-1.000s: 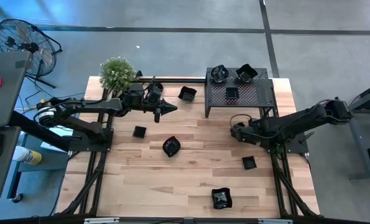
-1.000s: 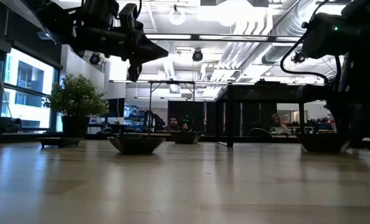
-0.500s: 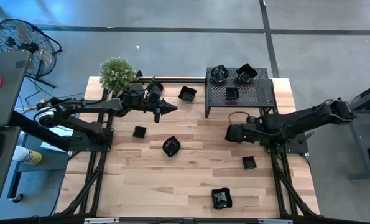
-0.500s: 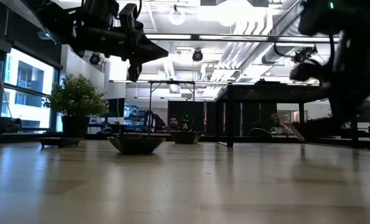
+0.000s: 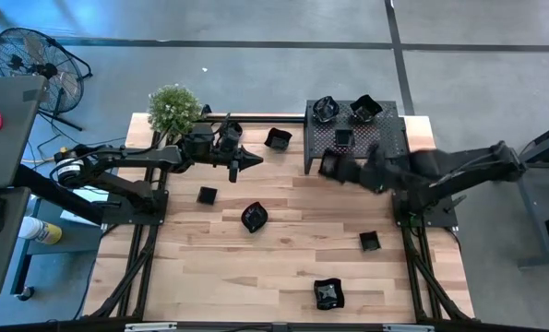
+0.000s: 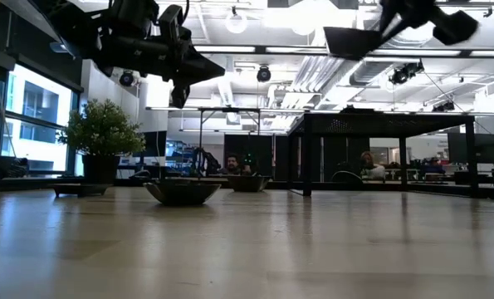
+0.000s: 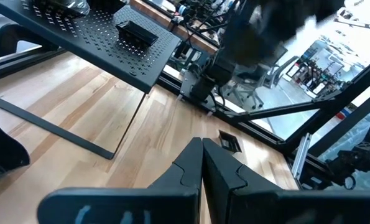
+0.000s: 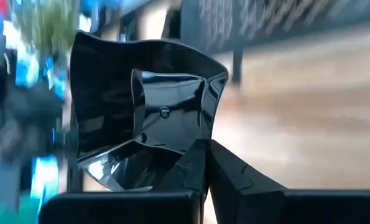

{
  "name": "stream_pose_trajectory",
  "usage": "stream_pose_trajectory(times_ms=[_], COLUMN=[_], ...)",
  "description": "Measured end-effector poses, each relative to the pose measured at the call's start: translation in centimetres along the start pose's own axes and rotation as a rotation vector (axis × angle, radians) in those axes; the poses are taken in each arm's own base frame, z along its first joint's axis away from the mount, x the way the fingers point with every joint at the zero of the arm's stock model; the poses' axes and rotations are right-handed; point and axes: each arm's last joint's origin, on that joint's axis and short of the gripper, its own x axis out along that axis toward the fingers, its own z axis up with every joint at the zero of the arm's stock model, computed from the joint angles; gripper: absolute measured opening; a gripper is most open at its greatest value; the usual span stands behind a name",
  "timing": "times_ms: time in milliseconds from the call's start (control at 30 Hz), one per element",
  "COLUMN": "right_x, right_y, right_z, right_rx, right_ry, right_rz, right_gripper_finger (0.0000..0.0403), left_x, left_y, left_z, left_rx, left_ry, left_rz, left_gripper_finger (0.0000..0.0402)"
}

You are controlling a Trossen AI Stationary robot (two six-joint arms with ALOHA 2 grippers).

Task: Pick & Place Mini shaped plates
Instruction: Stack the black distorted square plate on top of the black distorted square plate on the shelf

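My right gripper (image 5: 340, 169) is shut on a glossy black wavy-edged mini plate (image 8: 147, 106) and holds it high in the air, just in front of the black perforated stand (image 5: 385, 148). Three mini plates (image 5: 344, 137) rest on the stand's top. Other mini plates lie flat on the wooden table: one (image 5: 277, 138) near the far edge, one (image 5: 207, 195) and one (image 5: 254, 217) mid-table, and two (image 5: 370, 242) at the near right. My left gripper (image 5: 254, 160) hovers shut and empty above the table's far left. My right gripper pinches the plate's rim (image 8: 183, 148) between its two fingers (image 8: 225, 171), at one edge of the plate. The fingers slant downward. The plate is lifted clear of the table and the stand (image 6: 354, 40), with its hollow side facing the wrist camera.
A small green plant (image 5: 173, 108) stands at the table's far left corner. The stand's thin legs (image 6: 305, 158) rise from the far right part of the table. Bare wood lies at the near left (image 5: 191, 277). People sit in the room beyond the table.
My right gripper has risen from low over the table's right side and moved toward the far edge and the stand, tipping as it went. The plate that sat on the table under it is now lifted clear, high in the air.
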Motion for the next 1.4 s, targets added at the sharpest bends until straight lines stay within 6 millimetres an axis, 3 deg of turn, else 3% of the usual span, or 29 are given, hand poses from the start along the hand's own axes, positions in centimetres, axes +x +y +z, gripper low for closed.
stream_pose_trajectory(times_ms=[167, 400, 633, 1000, 1400], right_x=[-0.3, 0.5, 2.0, 6.4, 6.4], right_y=[0.2, -2.1, -4.6, -5.5, -5.5], right_z=[5.7, 13.8, 19.3, 22.0, 22.0], right_rx=[0.078, 0.175, 0.287, 0.378, 0.381], right_ry=[-0.172, -0.261, -0.267, -0.171, -0.197], right_rz=[-0.136, -0.255, -0.298, -0.323, -0.335], right_gripper_finger=[0.0003, 0.0004, 0.0004, 0.0004, 0.0057], left_x=[0.0, 0.0, 0.0, 0.0, 0.0], left_y=[0.0, 0.0, 0.0, 0.0, 0.0], left_z=[0.0, 0.1, 0.1, 0.1, 0.1], left_rx=[0.019, 0.026, 0.050, 0.056, 0.056], left_ry=[0.000, -0.009, -0.009, -0.010, -0.008], left_rz=[0.000, 0.001, 0.003, 0.004, 0.004], left_gripper_finger=[0.0001, 0.0001, 0.0001, 0.0001, 0.0001])
